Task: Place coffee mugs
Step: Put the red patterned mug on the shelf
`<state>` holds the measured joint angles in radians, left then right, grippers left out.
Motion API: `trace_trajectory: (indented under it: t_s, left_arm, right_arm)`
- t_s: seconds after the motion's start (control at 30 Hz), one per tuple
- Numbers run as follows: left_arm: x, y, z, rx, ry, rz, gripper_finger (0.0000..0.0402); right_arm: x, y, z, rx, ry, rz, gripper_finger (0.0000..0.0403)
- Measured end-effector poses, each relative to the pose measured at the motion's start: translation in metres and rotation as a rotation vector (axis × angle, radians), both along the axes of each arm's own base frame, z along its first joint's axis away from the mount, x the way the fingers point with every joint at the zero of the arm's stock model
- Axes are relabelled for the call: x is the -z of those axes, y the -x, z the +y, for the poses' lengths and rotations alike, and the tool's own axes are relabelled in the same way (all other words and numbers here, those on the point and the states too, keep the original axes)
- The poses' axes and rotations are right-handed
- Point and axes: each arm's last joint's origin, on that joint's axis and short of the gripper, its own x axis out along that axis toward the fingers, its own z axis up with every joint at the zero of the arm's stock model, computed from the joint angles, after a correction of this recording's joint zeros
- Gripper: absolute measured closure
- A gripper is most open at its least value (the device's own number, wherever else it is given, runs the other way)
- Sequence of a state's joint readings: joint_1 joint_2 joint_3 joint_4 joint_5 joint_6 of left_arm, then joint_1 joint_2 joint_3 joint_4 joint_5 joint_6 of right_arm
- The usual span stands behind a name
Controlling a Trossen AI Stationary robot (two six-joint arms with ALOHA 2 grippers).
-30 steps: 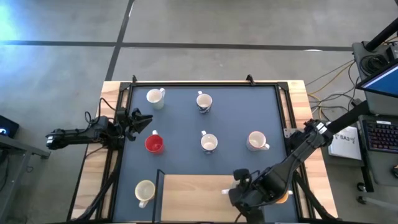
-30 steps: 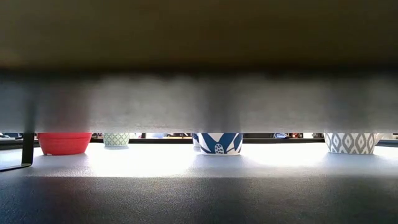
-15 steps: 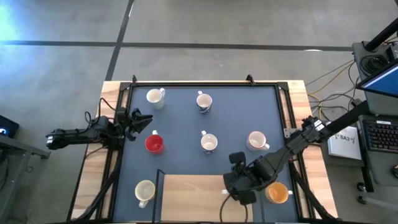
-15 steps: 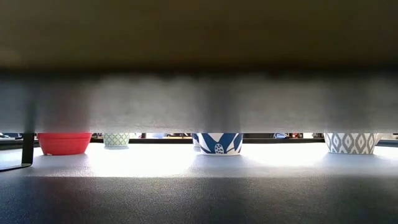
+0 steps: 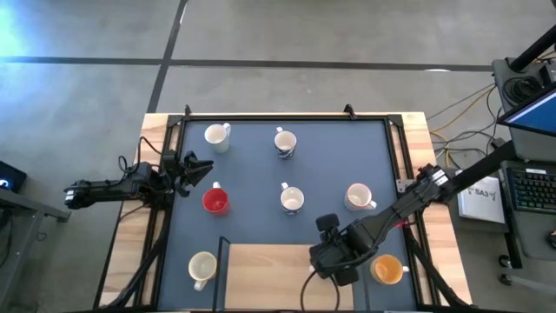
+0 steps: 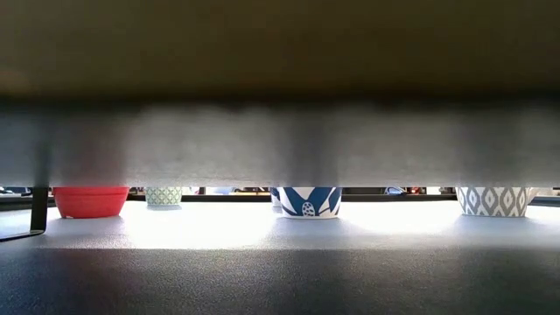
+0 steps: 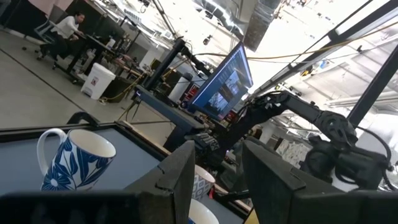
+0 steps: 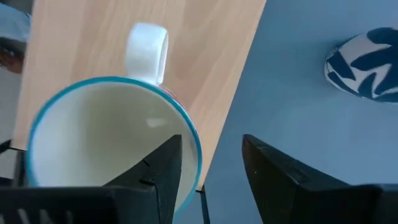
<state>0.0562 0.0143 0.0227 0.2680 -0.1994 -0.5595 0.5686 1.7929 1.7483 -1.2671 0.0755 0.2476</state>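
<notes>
In the right wrist view a cream mug with a teal rim [image 8: 99,143] and a white handle [image 8: 147,53] stands on the wooden board [image 5: 265,274]. My right gripper [image 5: 334,256] hides it from above. The right gripper [image 8: 211,140] is open, with one finger inside the mug and one outside its wall. An orange mug [image 5: 387,269] stands beside that arm. On the blue mat stand a red mug [image 5: 215,202], a pale yellow mug [image 5: 201,265] and several white ones, such as [image 5: 291,199]. My left gripper [image 5: 201,169] waits open at the mat's left edge. My right gripper comes from above, slanting down, astride the mug's wall [image 8: 198,152] about a quarter turn round from the handle. Bare board shows between the rim and the outer finger [image 8: 273,174]. I cannot tell whether the inner finger [image 8: 158,171] touches the wall. The mug stands upright on the board.
The board lies at the mat's near edge, and a thin black frame [image 5: 219,261] stands at its left. In the low view a dark bar covers all but the mugs' bases [image 6: 306,200]. Monitors, cables and another arm show beyond the table in the left wrist view.
My right gripper has moved toward the table's far edge and slightly toward its left, which uncovered the orange mug that the arm had mostly hidden. It slowed in the last half second. No mug has visibly shifted.
</notes>
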Motion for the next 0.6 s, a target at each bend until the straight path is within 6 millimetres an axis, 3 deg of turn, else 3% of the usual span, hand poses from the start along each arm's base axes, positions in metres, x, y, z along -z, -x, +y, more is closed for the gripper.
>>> trace_trajectory:
  t_s: [0.27, 0.5, 0.6]
  left_arm:
    - [0.000, 0.000, 0.000, 0.000, 0.000, 0.000, 0.0285]
    - [0.000, 0.000, 0.000, 0.000, 0.000, 0.000, 0.0285]
    - [0.000, 0.000, 0.000, 0.000, 0.000, 0.000, 0.0285]
  right_arm:
    - [0.016, -0.007, 0.002, -0.010, 0.030, 0.040, 0.0280]
    - [0.019, -0.007, 0.005, 0.015, -0.028, 0.089, 0.0374]
    - [0.017, -0.005, 0.007, 0.039, -0.061, 0.105, 0.0385]
